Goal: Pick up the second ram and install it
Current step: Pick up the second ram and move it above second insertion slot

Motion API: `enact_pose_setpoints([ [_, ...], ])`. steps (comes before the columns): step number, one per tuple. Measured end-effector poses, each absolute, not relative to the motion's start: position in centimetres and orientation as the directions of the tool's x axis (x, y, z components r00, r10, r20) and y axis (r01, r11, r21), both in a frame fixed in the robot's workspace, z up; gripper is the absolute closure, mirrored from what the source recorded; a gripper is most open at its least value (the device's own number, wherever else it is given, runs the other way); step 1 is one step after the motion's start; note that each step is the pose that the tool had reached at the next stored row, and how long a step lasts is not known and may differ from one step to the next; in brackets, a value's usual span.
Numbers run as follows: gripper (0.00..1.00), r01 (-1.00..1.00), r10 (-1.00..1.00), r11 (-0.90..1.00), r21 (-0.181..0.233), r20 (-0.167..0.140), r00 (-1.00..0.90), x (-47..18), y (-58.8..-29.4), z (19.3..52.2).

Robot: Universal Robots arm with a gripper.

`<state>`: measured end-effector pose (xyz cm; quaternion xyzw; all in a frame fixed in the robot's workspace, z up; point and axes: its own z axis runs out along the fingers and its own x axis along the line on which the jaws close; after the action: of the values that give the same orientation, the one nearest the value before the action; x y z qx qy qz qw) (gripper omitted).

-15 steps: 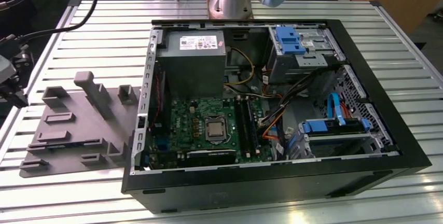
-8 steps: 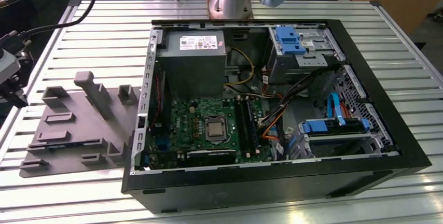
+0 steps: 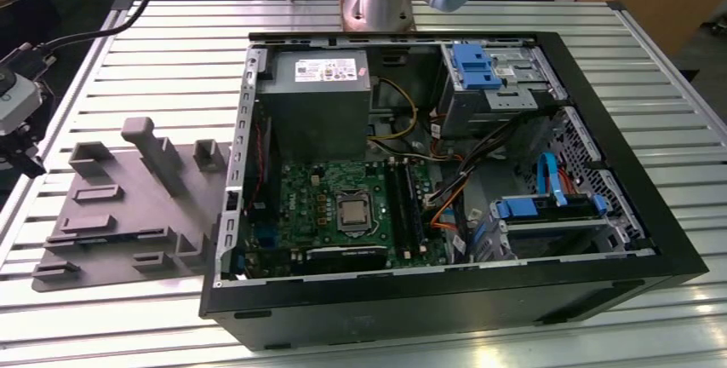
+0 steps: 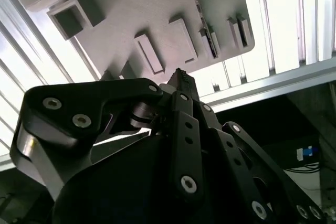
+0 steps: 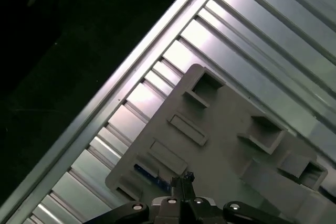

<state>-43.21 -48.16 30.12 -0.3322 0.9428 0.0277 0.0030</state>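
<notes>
My gripper hangs over the grey tray on the slatted counter, well apart from the open computer case. The jaws look drawn together at the tips and hold nothing. In the first wrist view the second ram, a dark strip with a blue label, lies in a slot at the tray's edge, just beside the tips. To pick it well, I judge I should spread the jaws, square them to the stick's long sides and centre on its mid-length. Then descend straight, close on the flat faces and lift without tilting, lest it bind.
</notes>
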Motion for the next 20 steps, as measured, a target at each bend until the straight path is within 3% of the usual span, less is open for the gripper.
enact_pose_setpoints([
  [20, 0.89, -0.810, -0.810, 0.584, 0.050, -0.024, -0.585, -43.21, -48.16, 30.11],
])
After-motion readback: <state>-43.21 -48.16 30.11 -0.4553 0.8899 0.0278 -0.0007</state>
